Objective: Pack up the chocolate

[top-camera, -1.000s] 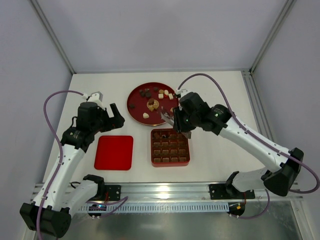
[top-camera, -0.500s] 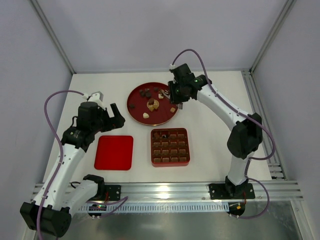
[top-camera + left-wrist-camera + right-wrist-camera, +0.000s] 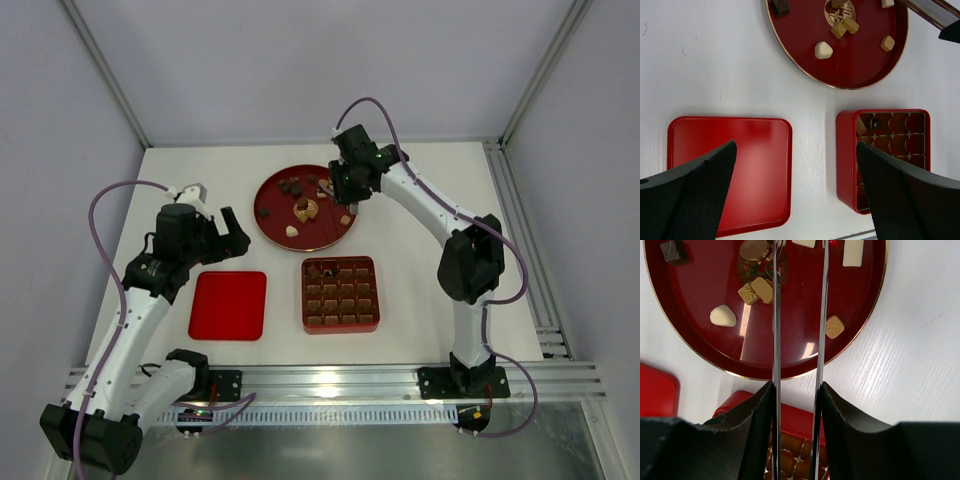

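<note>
Two states | left gripper (image 3: 796,145) wide open, empty | right gripper (image 3: 800,247) slightly parted, holding tongs

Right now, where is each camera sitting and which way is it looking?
Top camera: high above and behind the left arm and right arm, looking down at the table; both show whole.
Left wrist camera: on the left arm, looking down at the lid and box; its two black fingers show.
Right wrist camera: on the right arm, looking down at the plate; its two black fingers show, holding metal tongs.
Shared: both wrist cameras see the plate, box and one cream chocolate.
</note>
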Motion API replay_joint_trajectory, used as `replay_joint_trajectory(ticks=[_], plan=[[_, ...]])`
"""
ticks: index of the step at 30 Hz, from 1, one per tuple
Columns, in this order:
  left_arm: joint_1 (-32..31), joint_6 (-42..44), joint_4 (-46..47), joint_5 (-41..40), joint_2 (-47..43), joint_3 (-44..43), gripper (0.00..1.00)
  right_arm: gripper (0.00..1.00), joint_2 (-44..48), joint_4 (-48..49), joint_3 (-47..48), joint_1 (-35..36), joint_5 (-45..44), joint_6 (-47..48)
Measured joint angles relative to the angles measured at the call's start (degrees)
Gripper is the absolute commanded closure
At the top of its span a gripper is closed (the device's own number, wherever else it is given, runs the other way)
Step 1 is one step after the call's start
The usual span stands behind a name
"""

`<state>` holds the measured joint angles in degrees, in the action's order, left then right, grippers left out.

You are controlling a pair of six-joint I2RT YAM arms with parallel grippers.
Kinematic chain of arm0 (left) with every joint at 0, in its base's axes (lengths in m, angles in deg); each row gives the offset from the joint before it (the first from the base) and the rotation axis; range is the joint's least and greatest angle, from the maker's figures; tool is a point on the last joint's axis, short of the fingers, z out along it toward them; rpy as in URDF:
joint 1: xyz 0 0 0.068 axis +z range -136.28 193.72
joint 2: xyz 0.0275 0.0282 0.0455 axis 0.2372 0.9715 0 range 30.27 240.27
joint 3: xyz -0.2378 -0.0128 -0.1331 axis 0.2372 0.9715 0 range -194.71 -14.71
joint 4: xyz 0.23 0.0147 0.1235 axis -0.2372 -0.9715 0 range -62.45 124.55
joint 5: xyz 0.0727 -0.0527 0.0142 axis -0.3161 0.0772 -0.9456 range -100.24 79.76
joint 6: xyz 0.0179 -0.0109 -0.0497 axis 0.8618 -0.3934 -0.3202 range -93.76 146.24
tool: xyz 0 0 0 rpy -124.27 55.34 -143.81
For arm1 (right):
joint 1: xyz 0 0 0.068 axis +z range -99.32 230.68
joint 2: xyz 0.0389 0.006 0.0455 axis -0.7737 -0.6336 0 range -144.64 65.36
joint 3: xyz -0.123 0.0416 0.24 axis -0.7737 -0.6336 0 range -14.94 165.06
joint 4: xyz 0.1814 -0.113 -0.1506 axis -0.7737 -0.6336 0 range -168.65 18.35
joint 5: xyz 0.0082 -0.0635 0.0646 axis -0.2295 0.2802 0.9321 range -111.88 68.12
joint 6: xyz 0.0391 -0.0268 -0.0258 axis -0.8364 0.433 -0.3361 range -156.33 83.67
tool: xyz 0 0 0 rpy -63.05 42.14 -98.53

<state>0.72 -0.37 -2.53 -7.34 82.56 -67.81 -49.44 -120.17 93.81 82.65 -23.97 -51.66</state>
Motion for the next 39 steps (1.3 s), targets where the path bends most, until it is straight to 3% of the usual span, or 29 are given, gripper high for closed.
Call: replay_joint_trajectory(ticks=[39], plan=[[0.0, 0.0, 0.0, 0.2, 0.4, 0.0, 0.00, 0.61, -5.2, -1.8, 3.1, 2.6, -2.0, 0.4]])
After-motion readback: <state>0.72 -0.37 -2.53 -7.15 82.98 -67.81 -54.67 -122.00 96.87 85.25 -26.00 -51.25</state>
